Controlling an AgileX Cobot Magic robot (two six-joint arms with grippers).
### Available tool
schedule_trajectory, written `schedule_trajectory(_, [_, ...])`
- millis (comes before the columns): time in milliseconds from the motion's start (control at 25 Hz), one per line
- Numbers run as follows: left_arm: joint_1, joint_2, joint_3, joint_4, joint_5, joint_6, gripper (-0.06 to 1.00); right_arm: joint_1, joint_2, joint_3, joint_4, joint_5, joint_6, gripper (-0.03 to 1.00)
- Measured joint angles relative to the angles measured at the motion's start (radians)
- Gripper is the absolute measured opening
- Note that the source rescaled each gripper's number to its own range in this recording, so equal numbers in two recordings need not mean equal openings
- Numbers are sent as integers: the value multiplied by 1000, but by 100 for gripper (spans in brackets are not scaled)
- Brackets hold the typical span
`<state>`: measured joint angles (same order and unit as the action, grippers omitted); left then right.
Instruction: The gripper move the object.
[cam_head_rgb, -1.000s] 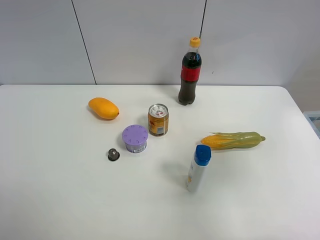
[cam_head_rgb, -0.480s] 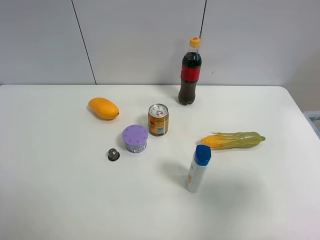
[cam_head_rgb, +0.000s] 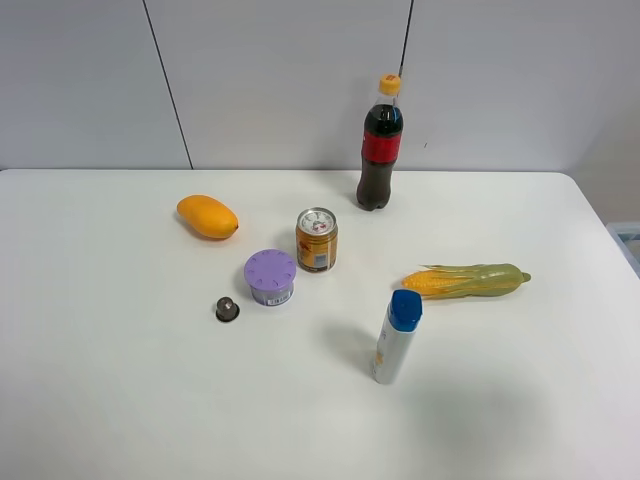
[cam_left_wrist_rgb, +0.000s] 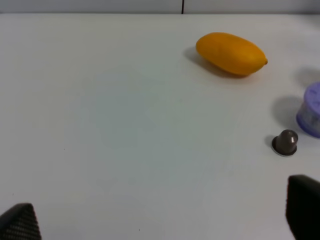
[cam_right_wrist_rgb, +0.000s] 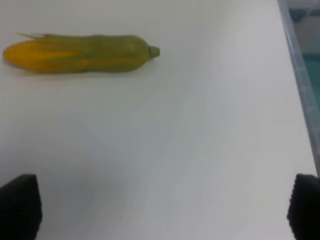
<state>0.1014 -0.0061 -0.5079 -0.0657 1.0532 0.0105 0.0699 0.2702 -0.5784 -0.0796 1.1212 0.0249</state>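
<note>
Both claws read spread apart on my wrist feeds: left gripper (cam_left_wrist_rgb: 160, 220), right gripper (cam_right_wrist_rgb: 162, 207). From overhead, the object (cam_head_rgb: 270, 276) sits at eight o'clock of the gold can (cam_head_rgb: 317, 239), untouched.

The left gripper (cam_left_wrist_rgb: 160, 220) shows only two black fingertips at the frame's lower corners, spread wide. The right gripper (cam_right_wrist_rgb: 162, 207) likewise, jaws wide apart.
</note>
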Motion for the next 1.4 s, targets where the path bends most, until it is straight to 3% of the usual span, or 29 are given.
schedule_trajectory(280, [0, 0, 0, 0, 0, 0, 100, 7, -1, 79, 18, -52, 1, 100])
schedule_trajectory(960, [0, 0, 0, 0, 0, 0, 100, 13, -262, 83, 17, -56, 3, 100])
schedule_trajectory(1400, [0, 0, 0, -1, 0, 0, 100, 13, -272, 83, 17, -56, 5, 100])
